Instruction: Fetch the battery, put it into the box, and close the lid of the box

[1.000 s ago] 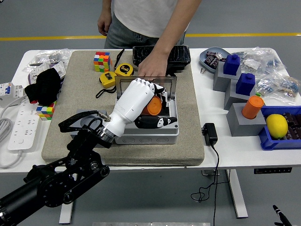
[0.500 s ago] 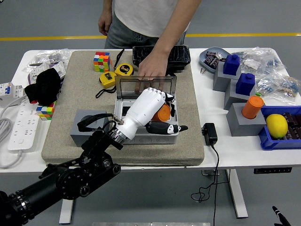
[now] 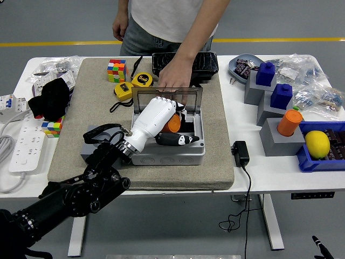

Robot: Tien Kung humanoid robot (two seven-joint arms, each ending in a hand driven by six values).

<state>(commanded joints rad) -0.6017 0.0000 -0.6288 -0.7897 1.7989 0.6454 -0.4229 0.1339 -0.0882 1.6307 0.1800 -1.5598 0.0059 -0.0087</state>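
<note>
Across the white worktop lies a tan mat, and on it, a little right of the middle, stands the grey box with its clear lid raised upright along the far edge. A person stands at the far side, one hand resting on the top of that lid and the other hanging by the hip. The left arm comes up from the lower left corner, and the left robot hand, white-shelled with dark fingers, reaches down into the open box. Its fingers are curled around the battery, an orange cylinder held inside the box, just beside the lid; the dark thumb lies across the box's near half. Just left of the box, half hidden by the wrist, is a grey block with a dark round recess. Beyond the box sit a black tray, two yellow tape measures and a colour cube. At the right stand grey stands topped with blue and orange blocks, and a lemon lies in a blue bin. A black charger sits near the mat's right edge
</note>
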